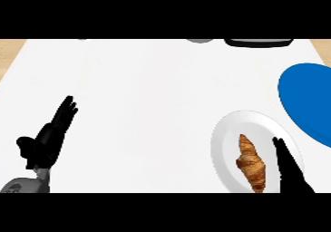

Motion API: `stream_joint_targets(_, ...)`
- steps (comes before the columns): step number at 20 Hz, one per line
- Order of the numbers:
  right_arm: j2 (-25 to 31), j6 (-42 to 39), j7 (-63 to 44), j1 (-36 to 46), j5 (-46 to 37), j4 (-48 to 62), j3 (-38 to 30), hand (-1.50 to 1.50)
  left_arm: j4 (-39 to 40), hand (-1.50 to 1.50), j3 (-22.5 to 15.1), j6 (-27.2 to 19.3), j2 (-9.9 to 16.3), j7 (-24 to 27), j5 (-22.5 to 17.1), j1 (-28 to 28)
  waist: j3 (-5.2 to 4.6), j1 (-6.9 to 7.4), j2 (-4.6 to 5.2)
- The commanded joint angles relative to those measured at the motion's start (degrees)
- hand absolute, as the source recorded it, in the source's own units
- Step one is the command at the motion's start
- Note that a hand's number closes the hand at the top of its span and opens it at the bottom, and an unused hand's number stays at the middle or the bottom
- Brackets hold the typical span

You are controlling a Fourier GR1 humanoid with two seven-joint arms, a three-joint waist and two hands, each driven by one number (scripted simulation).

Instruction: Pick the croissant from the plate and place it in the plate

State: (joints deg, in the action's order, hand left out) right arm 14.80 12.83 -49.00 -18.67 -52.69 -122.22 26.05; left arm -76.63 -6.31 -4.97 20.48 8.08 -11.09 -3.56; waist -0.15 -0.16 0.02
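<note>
A golden-brown croissant [251, 164] lies lengthwise on a white plate [229, 129] at the lower right of the counter. My right hand [288, 165] comes in from the lower edge just right of the croissant, over the plate's right side, fingers straight and pointing away; a small gap separates it from the pastry. A blue plate [310, 97] sits farther right and back, cut off by the view's edge. At the lower left my left hand [52, 132] rests open, fingers up, holding nothing.
The counter top is white, with wood showing at its far left and far right corners. A dark object [258, 42] and a small grey object [198, 40] sit at the back edge, mostly cut off.
</note>
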Motion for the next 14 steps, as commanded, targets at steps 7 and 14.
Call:
stream_joint_targets(7, -3.5, -13.1, -12.1, 5.9, -1.9, 2.4, -0.6, -1.50, -1.3, 0.00, 1.0, -0.3, -2.5, -2.0, 2.1, 0.3, 0.15, 0.29, -0.07)
stream_joint_targets(14, -4.4, -16.6, -9.4, 9.6, 3.1, 9.8, -5.9, -1.50, 1.0, 0.00, 2.7, 2.2, -3.2, 1.1, 3.5, 0.7, 0.16, 0.25, -0.01)
